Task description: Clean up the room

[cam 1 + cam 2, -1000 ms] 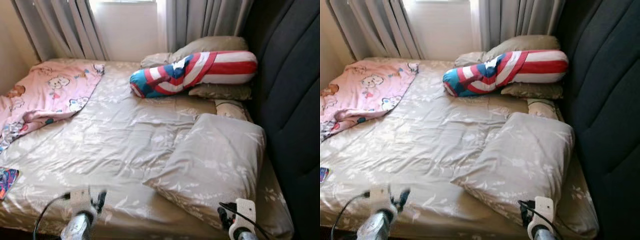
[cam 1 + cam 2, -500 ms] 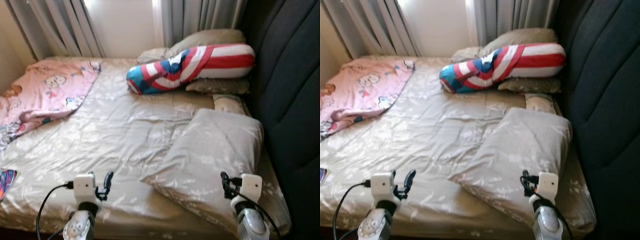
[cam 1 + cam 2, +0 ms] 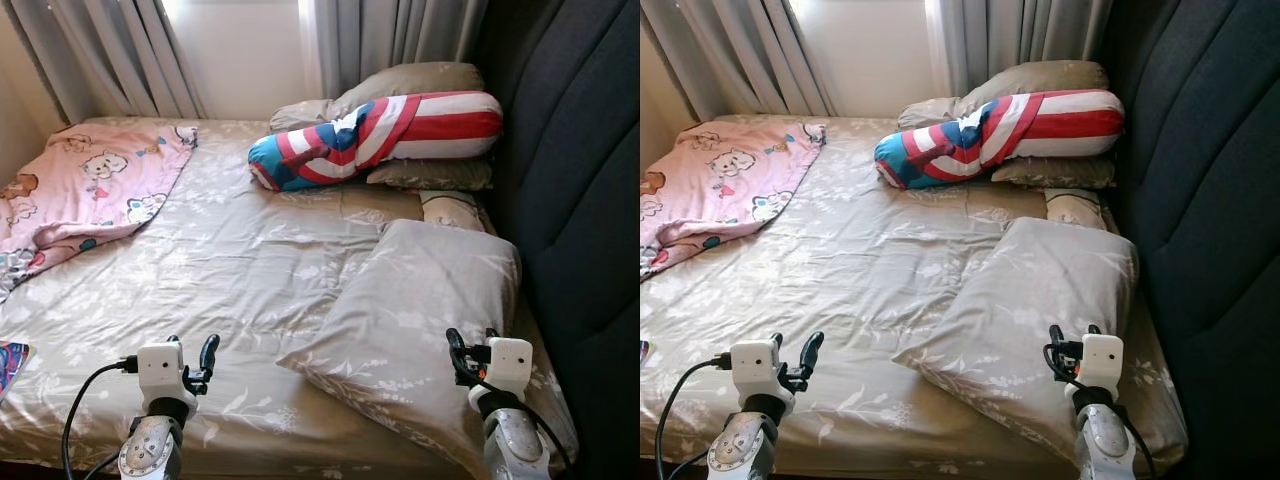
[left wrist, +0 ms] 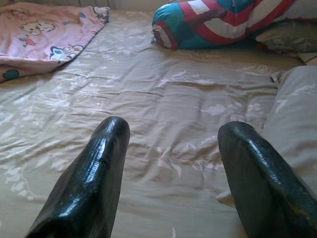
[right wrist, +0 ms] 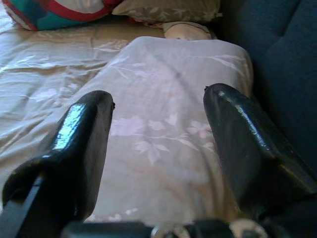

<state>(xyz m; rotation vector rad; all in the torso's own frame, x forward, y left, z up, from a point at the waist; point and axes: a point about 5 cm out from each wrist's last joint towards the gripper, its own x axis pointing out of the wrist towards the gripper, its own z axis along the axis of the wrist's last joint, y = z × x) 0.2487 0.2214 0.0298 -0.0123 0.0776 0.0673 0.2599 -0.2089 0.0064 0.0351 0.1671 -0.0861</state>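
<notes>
A bed (image 3: 230,270) with a beige floral sheet lies before me. On its right side a beige floral pillow (image 3: 430,310) lies askew, next to the dark headboard (image 3: 580,200). A red, white and blue bolster (image 3: 380,135) rests on more pillows at the far end. A pink cartoon blanket (image 3: 90,185) is crumpled at the far left. My left gripper (image 3: 190,350) hovers open over the bed's near edge, its fingers (image 4: 94,168) empty. My right gripper (image 3: 470,345) is open above the pillow's near corner, and the pillow (image 5: 163,114) shows between its fingers (image 5: 84,144).
Grey curtains (image 3: 120,60) hang behind the bed on either side of a bright window. A small colourful item (image 3: 10,362) lies at the bed's left edge. The padded headboard walls off the whole right side. A small beige cushion (image 3: 452,208) sits between the pillow and the back pillows.
Both arms have risen and reached forward over the bed's near edge; the right gripper now sits over the pillow's corner. The view has shifted slightly.
</notes>
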